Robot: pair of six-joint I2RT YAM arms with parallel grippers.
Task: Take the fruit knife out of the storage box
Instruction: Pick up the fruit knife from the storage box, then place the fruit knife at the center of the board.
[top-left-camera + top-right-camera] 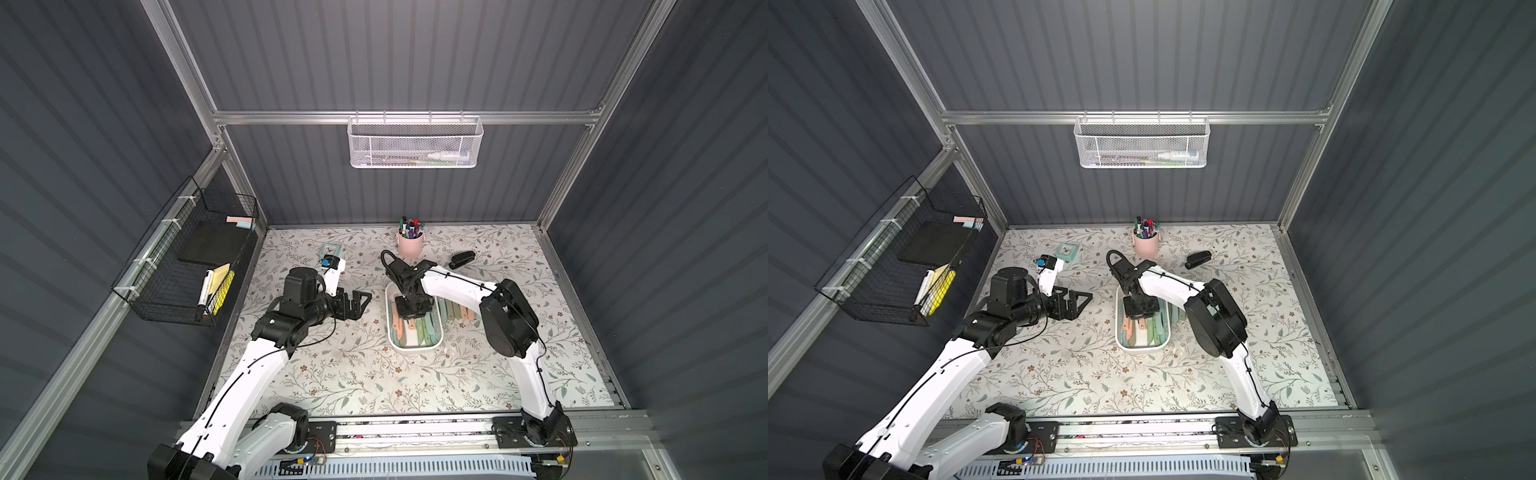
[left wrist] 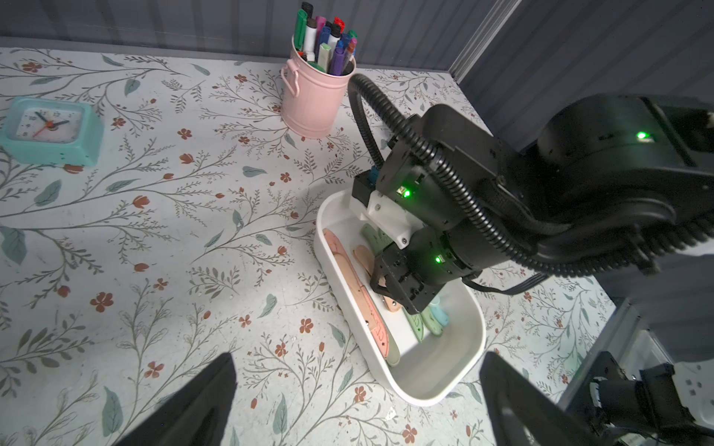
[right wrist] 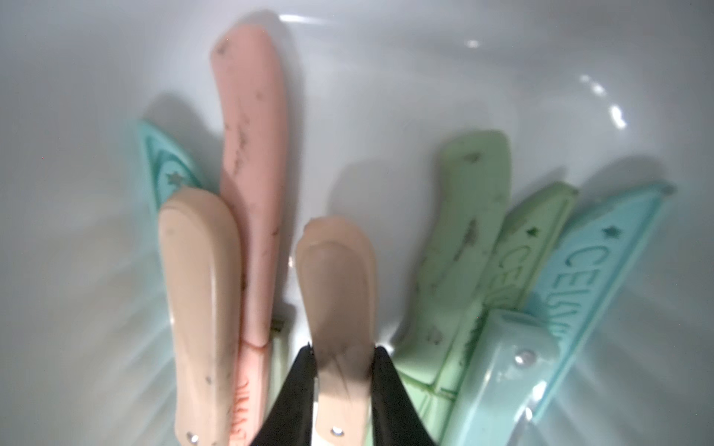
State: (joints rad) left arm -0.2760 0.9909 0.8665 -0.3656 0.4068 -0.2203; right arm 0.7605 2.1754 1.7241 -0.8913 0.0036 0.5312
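The storage box (image 1: 415, 348) (image 1: 1142, 348) is a shallow white tub in the middle of the table. Several pastel knives and sheaths lie in it. My right gripper (image 3: 344, 349) (image 1: 409, 316) reaches down into the box. Its two black fingers press both sides of a beige fruit knife handle (image 3: 336, 278) (image 2: 363, 256), so it is shut on it. A second beige handle (image 3: 201, 293), a pink one (image 3: 251, 154) and green and teal pieces lie beside it. My left gripper (image 2: 357, 357) (image 1: 361, 301) hovers left of the box, open and holding nothing.
More pastel knives (image 1: 455, 311) lie on the table just right of the box, under the right arm. A pink pen cup (image 1: 410, 245), a teal clock (image 1: 331, 250) and a black stapler (image 1: 462, 259) stand behind. A black wire basket (image 1: 187, 266) hangs on the left wall.
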